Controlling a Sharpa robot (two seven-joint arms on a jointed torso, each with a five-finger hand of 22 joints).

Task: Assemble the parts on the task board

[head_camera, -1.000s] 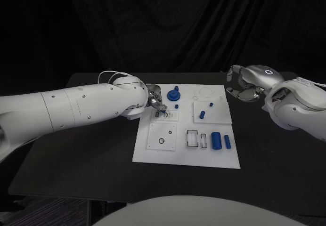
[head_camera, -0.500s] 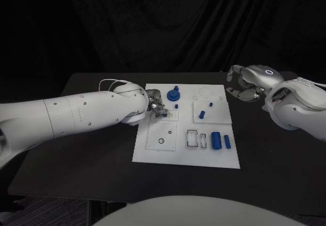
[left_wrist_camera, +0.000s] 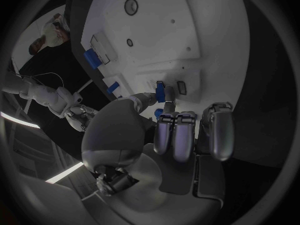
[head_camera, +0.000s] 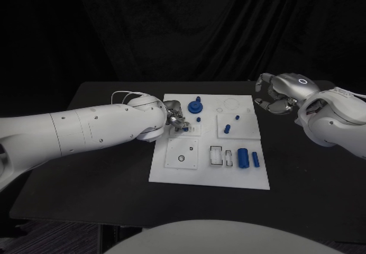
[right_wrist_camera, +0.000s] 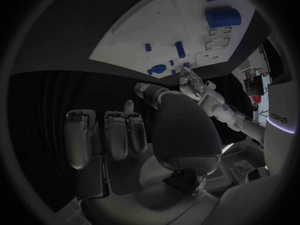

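At the board's left edge, the left hand [head_camera: 174, 118] pinches a small blue part [left_wrist_camera: 160, 91] over the task board [head_camera: 210, 174]; a tilt could jam it or let it slip. Off the far right corner, the right hand [head_camera: 272, 98] hovers curled, holding nothing

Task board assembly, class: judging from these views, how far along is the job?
Still under way: a blue gear stands at the far edge of the task board. In hand: the left hand pinches a small blue piece over the board. Left: two blue cylinders lie loose; the right hand hangs beside the board, holding nothing.
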